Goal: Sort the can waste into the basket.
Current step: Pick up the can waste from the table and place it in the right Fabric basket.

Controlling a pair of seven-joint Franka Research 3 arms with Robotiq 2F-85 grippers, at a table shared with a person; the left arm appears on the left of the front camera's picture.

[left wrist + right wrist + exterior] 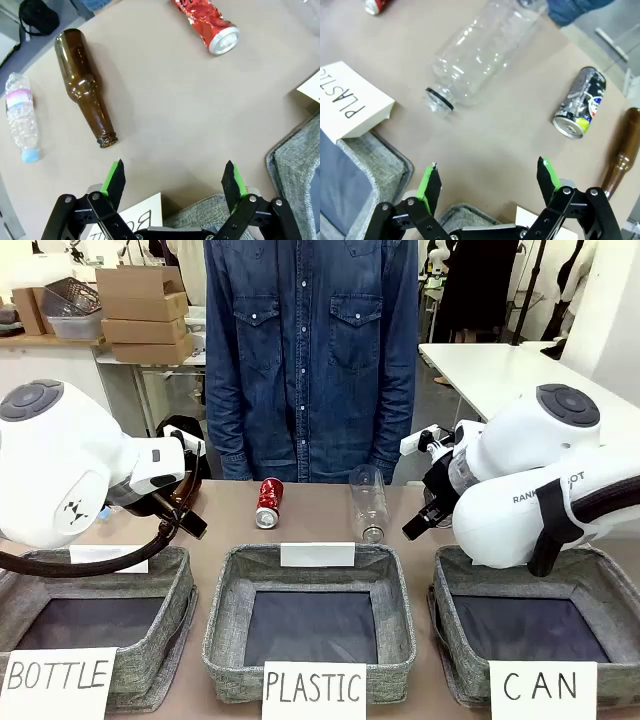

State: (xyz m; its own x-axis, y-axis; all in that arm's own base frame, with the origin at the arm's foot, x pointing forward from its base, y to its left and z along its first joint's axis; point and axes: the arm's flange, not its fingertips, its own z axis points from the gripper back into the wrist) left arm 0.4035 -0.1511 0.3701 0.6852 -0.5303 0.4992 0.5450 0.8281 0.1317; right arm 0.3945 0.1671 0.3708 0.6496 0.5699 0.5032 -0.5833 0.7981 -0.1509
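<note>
The CAN basket [447, 635] sits on the right, its dark floor all showing; the red can [268, 502] lies on the worktop [315, 512] beyond the PLASTIC basket [225, 620]; the grey can [580, 101] lies near a brown bottle [620, 150]; the left pincer [174, 165] and the right pincer [488, 165] both stand wide apart

Left arm [50, 465] and right arm [540, 490]: rounded glossy white shells with grey disc caps; a black cable [120, 558] trails from the left; dark lettering marks the right; left gripper [172, 175] and right gripper [487, 177]: black linkages, silver screws, green pads [113, 175].
</note>
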